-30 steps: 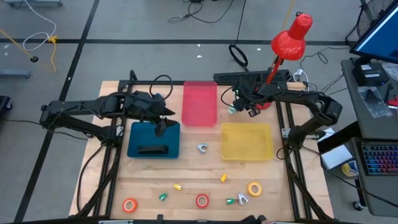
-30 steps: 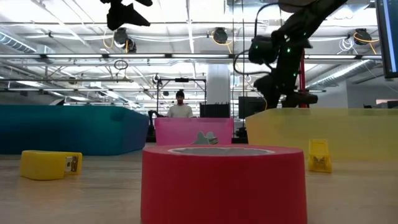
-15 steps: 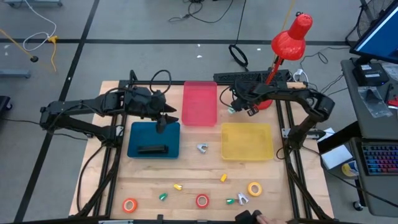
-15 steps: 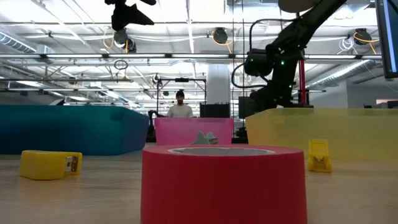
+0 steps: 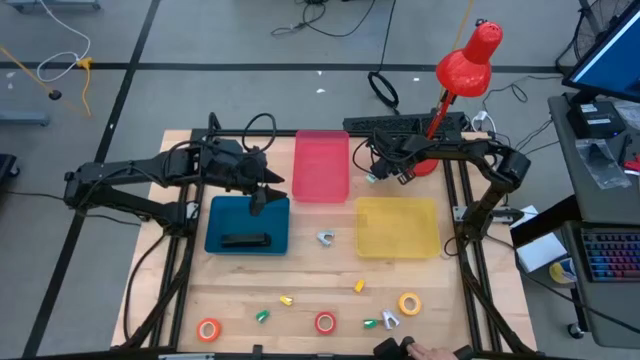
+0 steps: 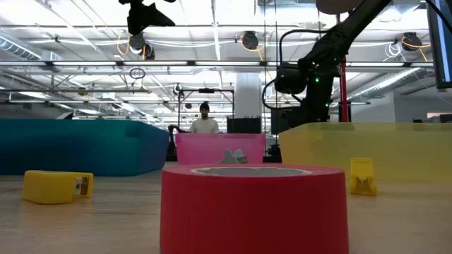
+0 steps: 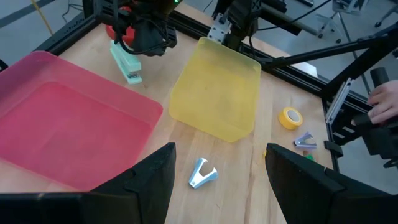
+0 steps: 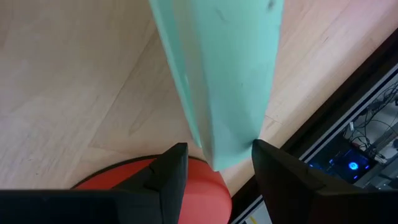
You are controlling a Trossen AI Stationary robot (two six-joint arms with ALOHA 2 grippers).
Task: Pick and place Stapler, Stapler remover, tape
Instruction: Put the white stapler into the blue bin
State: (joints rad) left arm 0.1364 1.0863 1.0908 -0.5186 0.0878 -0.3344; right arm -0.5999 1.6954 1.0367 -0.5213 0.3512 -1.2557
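Note:
A mint-green stapler [image 5: 372, 176] lies on the wood between the pink tray [image 5: 321, 166] and the red lamp base [image 5: 427, 166]. My right gripper [image 5: 386, 168] hangs over it, open; in the right wrist view the fingers stand on either side of the stapler's end [image 8: 231, 149]. My left gripper [image 5: 262, 192] is open, raised over the teal tray [image 5: 225, 215], which holds a black stapler [image 5: 245, 240]. A pale stapler remover [image 5: 325, 237] lies between the teal and yellow trays. Orange [image 5: 208, 330], red [image 5: 325, 322] and yellow [image 5: 409, 303] tape rolls lie near the near edge; blue tape is out of view.
The yellow tray [image 5: 397, 226] sits near the right gripper. Small green and yellow pieces [image 5: 286, 299] and a second remover [image 5: 390, 320] lie by the tapes. A person's hand [image 5: 425, 352] reaches in at the near edge. A red lamp [image 5: 468, 60] stands at the far right.
My right gripper has come down a little, closing on the mint-green stapler, its arm drawing in. A person's hand has come into view at the table's near edge. My left arm has stayed almost still.

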